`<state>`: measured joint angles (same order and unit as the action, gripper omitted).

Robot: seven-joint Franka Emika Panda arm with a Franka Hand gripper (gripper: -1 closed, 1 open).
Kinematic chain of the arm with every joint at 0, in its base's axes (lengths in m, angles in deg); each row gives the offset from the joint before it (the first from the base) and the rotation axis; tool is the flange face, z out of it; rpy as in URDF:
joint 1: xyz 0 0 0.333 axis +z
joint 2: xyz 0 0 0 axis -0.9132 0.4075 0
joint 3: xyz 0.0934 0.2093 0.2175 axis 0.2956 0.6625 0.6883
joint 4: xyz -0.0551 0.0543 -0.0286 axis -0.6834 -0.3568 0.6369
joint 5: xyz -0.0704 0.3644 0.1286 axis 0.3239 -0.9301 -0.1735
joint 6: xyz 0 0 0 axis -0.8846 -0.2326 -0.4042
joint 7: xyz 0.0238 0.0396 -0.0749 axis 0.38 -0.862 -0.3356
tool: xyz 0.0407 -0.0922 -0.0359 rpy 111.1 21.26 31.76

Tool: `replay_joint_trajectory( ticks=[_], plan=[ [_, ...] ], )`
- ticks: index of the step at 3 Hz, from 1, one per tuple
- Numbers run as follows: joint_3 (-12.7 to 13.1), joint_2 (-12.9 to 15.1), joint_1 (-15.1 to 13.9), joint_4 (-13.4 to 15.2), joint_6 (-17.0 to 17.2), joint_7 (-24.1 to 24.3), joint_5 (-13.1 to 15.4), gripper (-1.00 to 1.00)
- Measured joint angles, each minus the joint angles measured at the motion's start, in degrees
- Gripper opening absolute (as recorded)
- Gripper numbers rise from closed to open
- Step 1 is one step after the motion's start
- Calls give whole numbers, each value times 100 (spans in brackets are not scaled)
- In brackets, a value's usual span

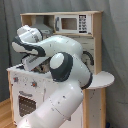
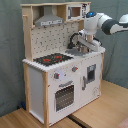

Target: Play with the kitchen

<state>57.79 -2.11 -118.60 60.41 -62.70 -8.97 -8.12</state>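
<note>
The kitchen (image 2: 36,85) is a white and light-wood toy with a pegboard back (image 2: 52,37), grey hood (image 2: 49,20), black faucet (image 2: 75,37), red-ringed stovetop (image 2: 51,59), oven door (image 2: 65,96) and knobs (image 2: 58,76). In the second exterior view my gripper (image 2: 84,47) hangs over the sink area at the counter's right end, just right of the faucet. In the first exterior view the white arm (image 1: 65,65) fills the foreground and hides most of the kitchen (image 1: 96,45) counter.
A toy microwave (image 1: 70,23) sits on the top shelf. A rounded side shelf (image 1: 107,79) sticks out at the first exterior view's right. The kitchen stands on wooden boards (image 2: 105,107), with a grey curtain (image 2: 10,50) behind.
</note>
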Motion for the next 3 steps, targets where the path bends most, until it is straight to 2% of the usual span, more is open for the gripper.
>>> replay_joint_trajectory(
  ticks=[1,2,3],
  plan=[
    [268,-2,-452,171,-274,17,2,-100],
    [411,67,-888,141,-488,296,2,-100],
    [508,323,-1407,138,-479,366,-5,-100]
  ],
)
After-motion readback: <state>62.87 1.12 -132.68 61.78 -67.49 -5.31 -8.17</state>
